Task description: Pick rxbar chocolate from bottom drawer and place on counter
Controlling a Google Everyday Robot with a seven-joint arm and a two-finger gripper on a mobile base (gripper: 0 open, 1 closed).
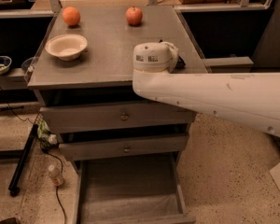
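Observation:
The bottom drawer (130,190) is pulled open and its grey floor shows nothing lying on it. The rxbar chocolate is out of view. My white arm reaches in from the right across the cabinet's front right corner. Its wrist housing (154,57) sits over the counter (107,45) near the right edge. The gripper (179,62) is mostly hidden behind that housing; only a dark part shows, low over the counter top.
On the counter stand a cream bowl (66,46) at the left, an orange (71,16) at the back left and a red apple (134,16) at the back middle. The two upper drawers (124,117) are shut. A bottle (56,175) and cables lie on the floor to the left.

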